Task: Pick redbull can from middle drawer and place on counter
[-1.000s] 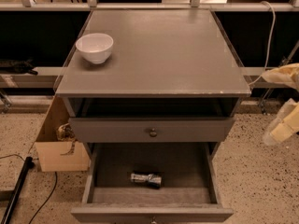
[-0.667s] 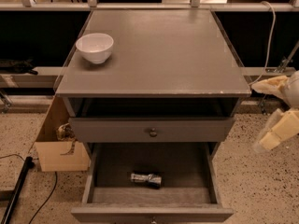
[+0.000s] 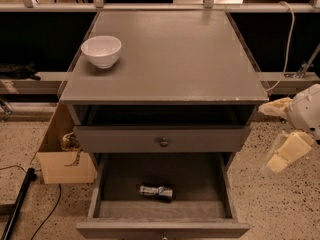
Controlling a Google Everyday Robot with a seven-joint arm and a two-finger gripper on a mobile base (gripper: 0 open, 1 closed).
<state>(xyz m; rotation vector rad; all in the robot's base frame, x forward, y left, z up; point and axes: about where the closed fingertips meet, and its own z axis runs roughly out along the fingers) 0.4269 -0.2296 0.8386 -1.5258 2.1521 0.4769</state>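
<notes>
The redbull can point(image 3: 156, 192) lies on its side in the open middle drawer point(image 3: 110, 181), near the drawer's middle front. The counter point(image 3: 175, 54) is the grey cabinet top above it, with a white bowl point(image 3: 101, 51) at its left. My gripper point(image 3: 281, 134) is at the right edge of the view, beside the cabinet's right side, level with the upper drawer and well away from the can. Its pale fingers point(image 3: 287, 151) spread apart and hold nothing.
The upper grey drawer point(image 3: 163, 139) is pulled out slightly, above the middle one. A cardboard box point(image 3: 62, 159) stands on the floor left of the cabinet. A black cable point(image 3: 20, 204) lies on the speckled floor at the lower left. A white cable point(image 3: 289, 44) hangs at the right.
My gripper has moved left and a little down, closer to the cabinet's right side. The can, drawers and bowl have not moved.
</notes>
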